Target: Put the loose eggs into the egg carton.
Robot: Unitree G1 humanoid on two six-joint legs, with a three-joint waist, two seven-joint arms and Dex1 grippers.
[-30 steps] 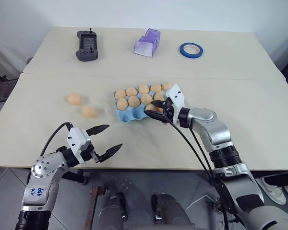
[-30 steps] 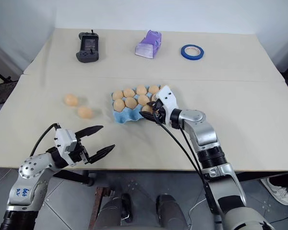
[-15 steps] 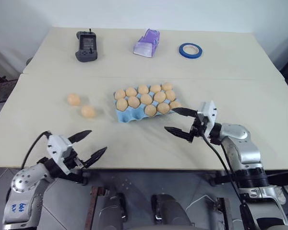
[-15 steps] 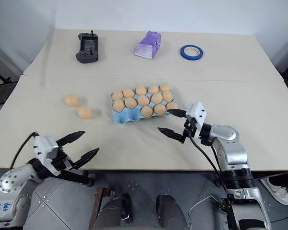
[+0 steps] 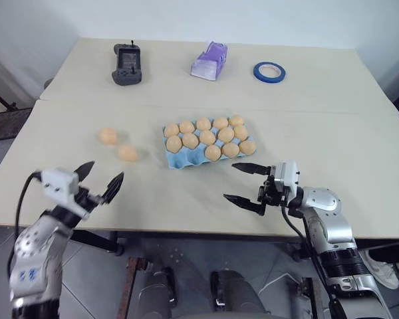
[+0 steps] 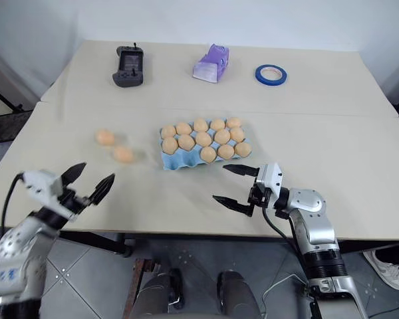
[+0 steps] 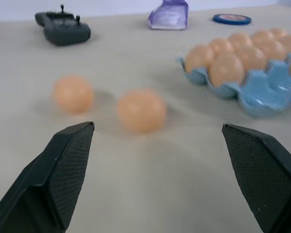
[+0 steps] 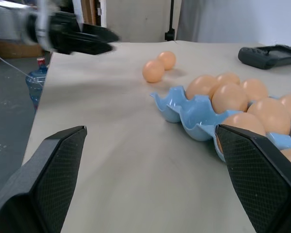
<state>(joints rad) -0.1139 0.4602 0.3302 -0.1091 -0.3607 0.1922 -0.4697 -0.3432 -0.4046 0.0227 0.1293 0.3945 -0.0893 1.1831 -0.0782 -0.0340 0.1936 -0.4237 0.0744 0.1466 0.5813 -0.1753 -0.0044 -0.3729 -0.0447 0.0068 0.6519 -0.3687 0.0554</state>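
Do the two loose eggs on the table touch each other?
Apart. In the left wrist view a strip of bare table shows between the far egg and the near egg.

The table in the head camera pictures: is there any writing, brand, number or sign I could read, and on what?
Nothing here can be read.
Purple-and-white packet: any print is too small to read.
Black handheld controller: nothing legible.
Blue handwritten marks on the left arm's grey casing: too small to read.
Light blue pulp egg carton and blue tape roll: no markings seen.
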